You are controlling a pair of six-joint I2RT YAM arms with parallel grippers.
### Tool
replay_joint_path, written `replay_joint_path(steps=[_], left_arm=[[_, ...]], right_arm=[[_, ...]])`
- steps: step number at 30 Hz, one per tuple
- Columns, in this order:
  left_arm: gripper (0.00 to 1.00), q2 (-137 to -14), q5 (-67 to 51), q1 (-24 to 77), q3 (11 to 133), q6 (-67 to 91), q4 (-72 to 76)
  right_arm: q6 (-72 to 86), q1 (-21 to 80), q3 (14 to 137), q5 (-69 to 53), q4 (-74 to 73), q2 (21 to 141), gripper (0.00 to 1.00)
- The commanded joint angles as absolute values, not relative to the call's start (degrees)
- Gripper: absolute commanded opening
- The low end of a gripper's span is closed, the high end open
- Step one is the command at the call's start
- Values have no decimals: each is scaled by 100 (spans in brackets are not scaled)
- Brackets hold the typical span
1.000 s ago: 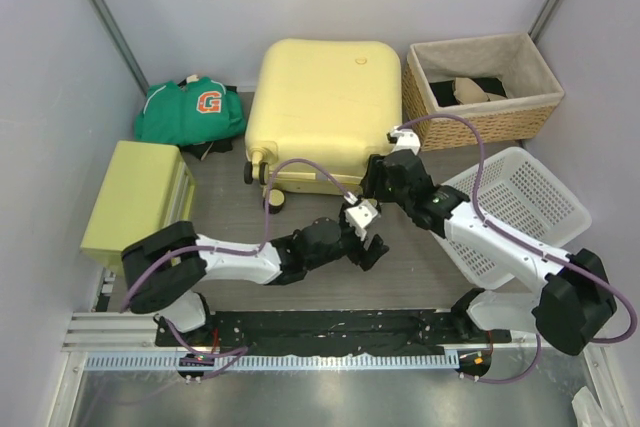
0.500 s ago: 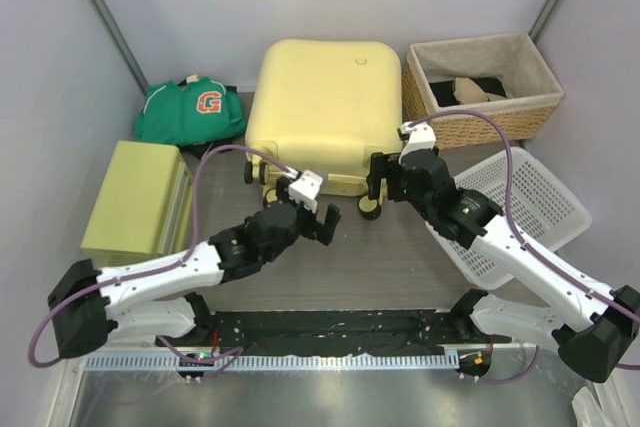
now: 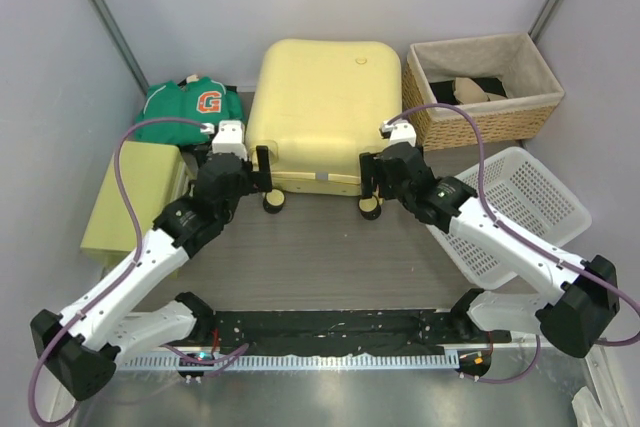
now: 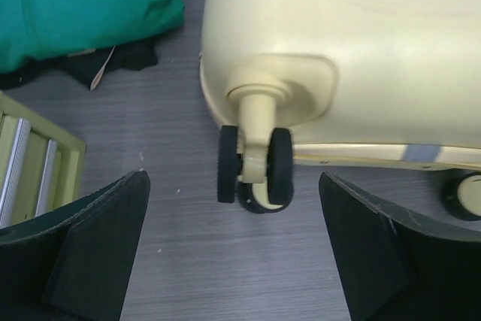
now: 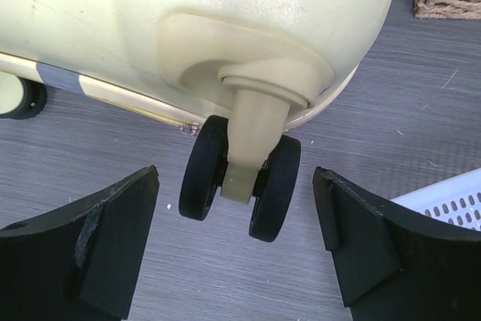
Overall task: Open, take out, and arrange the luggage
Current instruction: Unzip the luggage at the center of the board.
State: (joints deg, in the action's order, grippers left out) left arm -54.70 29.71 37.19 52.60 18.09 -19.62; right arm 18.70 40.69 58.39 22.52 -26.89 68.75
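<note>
The pale yellow luggage (image 3: 322, 107) lies closed at the upper centre of the bench (image 3: 320, 262), wheels toward the bottom. The left tool (image 3: 262, 169) is at its lower left corner, the right tool (image 3: 370, 179) at its lower right. A green jersey (image 3: 185, 112) lies upper left, a wicker basket (image 3: 490, 119) upper right.

We see the luggage (image 3: 320, 97) as smooth, faintly glossy hard plastic, its wheels (image 5: 274, 186) matt black and rubbery. At two o'clock a rough woven wicker basket (image 3: 490, 119) carries a cloth lining; at four o'clock the white basket (image 3: 545, 197) is perforated plastic. The green garment (image 3: 180, 112) at ten o'clock is soft cloth; the tabletop (image 3: 330, 257) looks matt, grained grey.
</note>
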Motion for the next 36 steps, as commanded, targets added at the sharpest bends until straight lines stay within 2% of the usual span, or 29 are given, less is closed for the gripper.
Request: replay_joint_path(steps=[1, 7, 8, 10, 11, 13, 14, 17, 18, 20, 26, 34, 36], left_arm=[[100, -5879, 2646, 3393, 5300, 1898, -2452], [100, -6160, 2401, 3208, 5045, 1863, -1838], [100, -6213, 2321, 3147, 4993, 1863, -1663], [91, -6371, 2145, 3103, 4940, 1854, -1469], [87, -6424, 2092, 3059, 4931, 1846, -1346], [71, -6547, 2039, 3024, 4922, 1811, -1257], [58, -6644, 2022, 2971, 4922, 1776, -1161], [37, -6837, 1987, 2848, 4931, 1688, -1003], [27, -6873, 1978, 2813, 4948, 1653, -985], [17, -6952, 1925, 2725, 5009, 1609, -915], [0, -7329, 1618, 2313, 5255, 1468, -598], [3, -7673, 1643, 1890, 5783, 1319, -536], [25, -7647, 1661, 1890, 5888, 1318, -606]], right_arm=[[1854, 4008, 6056, 2487, -2646, 6934, 89], [1820, 3946, 6021, 2505, -2628, 7049, 71], [1802, 3946, 6003, 2461, -2602, 7066, 65], [1732, 3946, 5977, 2409, -2558, 7101, 55], [1688, 3946, 5968, 2356, -2540, 7102, 44], [1696, 3946, 5950, 2259, -2523, 7119, 30], [1731, 3946, 5933, 2163, -2514, 7110, 18], [1898, 3964, 5810, 1706, -2392, 6979, 5], [2064, 3981, 5757, 1540, -2338, 6926, 3], [2223, 4051, 5590, 1416, -2155, 6786, 1], [2549, 4631, 5493, 1327, -1873, 6820, 1], [2760, 5167, 5659, 1081, -1188, 7426, 1], [2725, 5291, 5748, 1081, -1116, 7540, 1]])
